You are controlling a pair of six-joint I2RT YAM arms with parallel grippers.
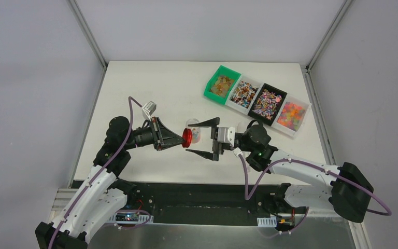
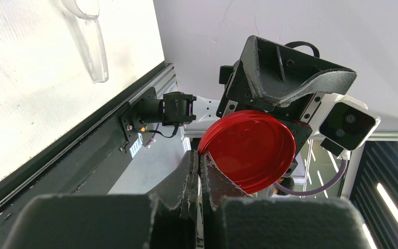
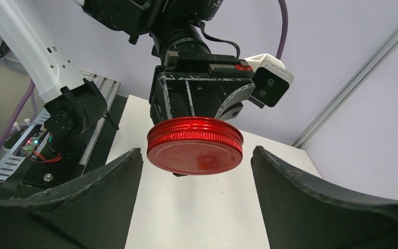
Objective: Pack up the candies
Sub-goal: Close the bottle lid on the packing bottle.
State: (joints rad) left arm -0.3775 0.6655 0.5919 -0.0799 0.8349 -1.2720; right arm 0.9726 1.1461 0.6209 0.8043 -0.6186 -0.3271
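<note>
Presently we list, as item one, the left pincer (image 1: 181, 139), its jaws pressed shut on the edge of a flat round red lid (image 3: 194, 148) with a ribbed rim, held in the air above the white table (image 1: 150, 93). Item two, the right pincer (image 1: 193, 138), stands wide open, one black finger (image 3: 109, 187) on each side of that lid with a gap at both sides, gripping nothing. Item three, the candies (image 1: 267, 102), tiny wrapped sweets in amber, mixed colours and orange-pink, lie sorted in a row of four small bins (image 1: 211, 89) at the table's far right, well apart from both pincers.
</note>
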